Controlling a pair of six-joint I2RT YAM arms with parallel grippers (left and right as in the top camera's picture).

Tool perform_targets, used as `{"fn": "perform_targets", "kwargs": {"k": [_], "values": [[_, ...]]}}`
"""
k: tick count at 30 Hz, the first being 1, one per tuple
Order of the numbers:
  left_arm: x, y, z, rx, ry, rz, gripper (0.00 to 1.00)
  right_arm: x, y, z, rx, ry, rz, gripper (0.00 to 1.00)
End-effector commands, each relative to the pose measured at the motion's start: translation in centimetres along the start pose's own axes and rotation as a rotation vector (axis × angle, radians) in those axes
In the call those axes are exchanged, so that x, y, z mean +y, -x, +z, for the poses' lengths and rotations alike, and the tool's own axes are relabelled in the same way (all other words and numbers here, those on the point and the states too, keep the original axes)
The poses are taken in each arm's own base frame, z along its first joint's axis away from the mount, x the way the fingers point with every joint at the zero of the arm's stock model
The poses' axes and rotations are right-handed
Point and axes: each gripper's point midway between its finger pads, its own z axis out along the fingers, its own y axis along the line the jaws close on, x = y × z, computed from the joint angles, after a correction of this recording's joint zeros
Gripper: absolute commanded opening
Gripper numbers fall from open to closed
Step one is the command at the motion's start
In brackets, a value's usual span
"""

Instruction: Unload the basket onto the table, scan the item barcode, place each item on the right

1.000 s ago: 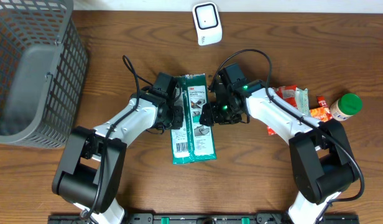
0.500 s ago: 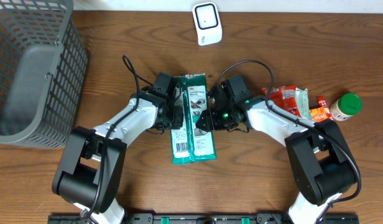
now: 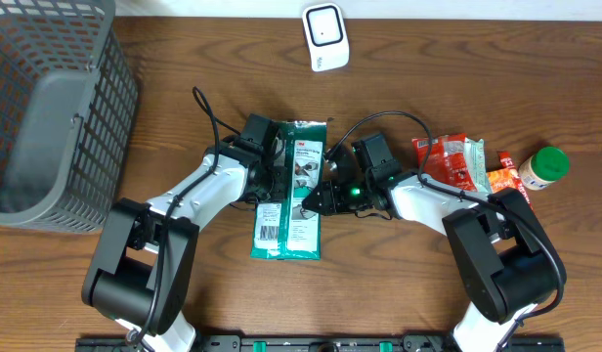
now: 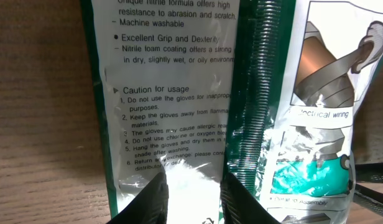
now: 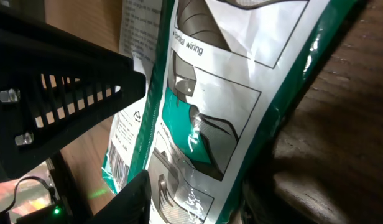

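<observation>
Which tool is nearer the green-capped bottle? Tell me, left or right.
Right. The right tool is at the glove packet's edge on the bottle's side; the left tool is at its far edge.

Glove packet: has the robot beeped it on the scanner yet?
Not yet. Done: the left tool is open over the glove packet. In hand: the right tool straddles its other edge. Left: lifting it and showing its barcode to the white scanner, which stands well apart.

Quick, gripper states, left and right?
Left gripper: partly open over the green-and-white plastic glove package.
Right gripper: jaws straddle the same package; firm grip cannot be told.
</observation>
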Motion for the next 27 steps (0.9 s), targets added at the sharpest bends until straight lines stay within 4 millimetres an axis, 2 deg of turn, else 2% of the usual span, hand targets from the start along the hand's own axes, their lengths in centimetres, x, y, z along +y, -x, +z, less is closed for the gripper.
{"fn": "perform_targets", "kwargs": {"k": [1,4,7,9,12,14,19,27], "values": [[0.5,-0.4,0.6,0.014,0.019,-0.006,0.27,-1.3,-1.4,0.8,0.029,-0.046,0.031,0.41],[0.2,0.8,-0.8,-0.024,0.008,0.001,0.24,-1.3,-1.4,0.8,0.027,-0.05,0.031,0.41],[0.4,2.7,-3.2,-0.103,0.018,-0.005,0.19,-1.3,-1.4,0.8,0.028,-0.05,0.031,0.42],[0.7,3.7,-4.7,-0.159,0.028,-0.013,0.1,-1.4,-1.5,0.8,0.03,-0.051,0.033,0.44],[1.8,4.2,-6.1,-0.2,0.061,-0.032,0.09,-1.4,-1.5,0.8,0.03,-0.051,0.034,0.45],[2.6,3.9,-6.1,-0.189,0.091,-0.046,0.09,-1.4,-1.5,0.8,0.03,-0.051,0.033,0.45],[4.8,2.0,-4.6,-0.134,0.184,-0.06,0.09,-1.8,-1.4,0.8,0.023,-0.074,0.035,0.46],[6.3,-0.1,-1.4,-0.035,0.226,-0.076,0.09,-1.8,-1.4,0.8,0.023,-0.072,0.036,0.45]]}}
